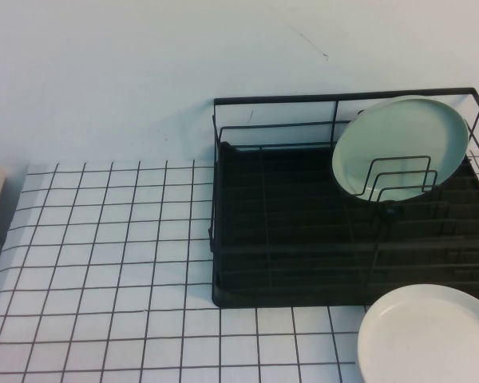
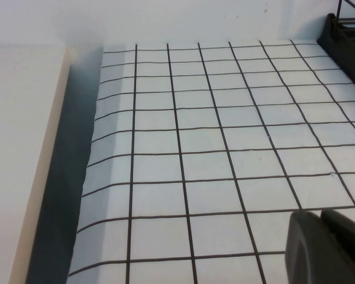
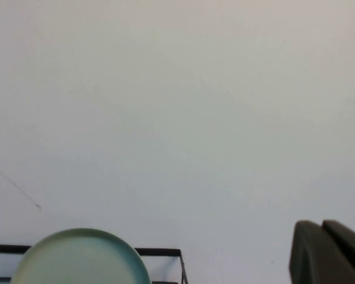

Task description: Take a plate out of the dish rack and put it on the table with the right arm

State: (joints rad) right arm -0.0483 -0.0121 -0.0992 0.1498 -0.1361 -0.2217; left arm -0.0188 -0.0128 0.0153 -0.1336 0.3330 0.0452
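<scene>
**Mint plate standing in rack**

Plate (image 1: 401, 148): round, pale mint green, low raised rim. Stands on edge, tilted back, in the wire dividers at the rack's 1–2 o'clock corner.

Dish rack (image 1: 287, 231): black wire, rectangular, dark drip tray, against the wall at the table's 3 o'clock side.

Table (image 1: 104, 263): white, thin black grid.

**Both arms out of the overhead shot**

From the high camera I see neither arm. My left gripper (image 2: 328, 245) shows only as a dark piece at the lower right corner of the left wrist picture, low and angled down. My right gripper (image 3: 328, 251) sits at the lower right corner of the right wrist picture, raised and pointing level, its two dark fingers pressed together, holding nothing.
</scene>
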